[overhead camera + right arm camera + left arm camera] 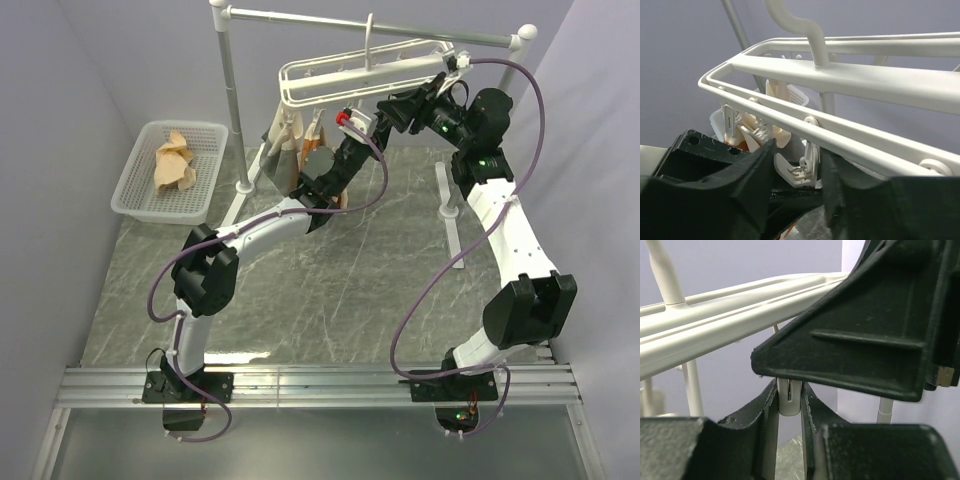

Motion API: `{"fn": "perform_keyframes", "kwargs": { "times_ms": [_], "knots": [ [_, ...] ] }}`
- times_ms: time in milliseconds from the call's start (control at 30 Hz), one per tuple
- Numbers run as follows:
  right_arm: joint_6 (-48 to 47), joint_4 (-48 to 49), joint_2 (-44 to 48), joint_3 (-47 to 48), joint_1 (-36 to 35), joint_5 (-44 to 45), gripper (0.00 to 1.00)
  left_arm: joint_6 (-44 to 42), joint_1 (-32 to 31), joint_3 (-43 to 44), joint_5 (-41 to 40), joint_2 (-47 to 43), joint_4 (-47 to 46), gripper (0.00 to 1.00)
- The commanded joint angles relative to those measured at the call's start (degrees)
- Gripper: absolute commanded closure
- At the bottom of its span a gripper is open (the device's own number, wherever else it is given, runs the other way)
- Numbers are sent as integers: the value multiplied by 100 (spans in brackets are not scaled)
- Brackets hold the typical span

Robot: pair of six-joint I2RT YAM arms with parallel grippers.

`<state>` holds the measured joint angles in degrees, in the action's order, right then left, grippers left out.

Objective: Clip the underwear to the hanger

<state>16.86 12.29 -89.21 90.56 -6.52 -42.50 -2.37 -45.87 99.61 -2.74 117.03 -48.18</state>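
Left pincer tight on clip (lost overhead beneath hanger)

You have the hanger hooked on the rail at the back of the table, with garments dangling under its left end. The basket stands farther left with cloths inside it. Your left gripper sits below the hanger's bars with a clip pinched between its fingers, and your right gripper reaches in from the right, just above the left one, its fingers on either side of the same clip.
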Motion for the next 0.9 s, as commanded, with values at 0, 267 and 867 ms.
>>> {"fn": "perform_keyframes", "kwargs": {
  "times_ms": [0, 267, 867],
  "knots": [
    [-306, 37, -79, 436, -77, 207, 56, -35, -28, -30, 230, -321, 72, 97],
    [-552, -131, -9, 418, -86, 216, 98, 0, 43, -74, 230, -374, 160, 80],
    [-403, -122, -158, 611, -77, 137, 100, -1343, 841, -2105, 3524, -3229, 3164, 12]
  ]
}}
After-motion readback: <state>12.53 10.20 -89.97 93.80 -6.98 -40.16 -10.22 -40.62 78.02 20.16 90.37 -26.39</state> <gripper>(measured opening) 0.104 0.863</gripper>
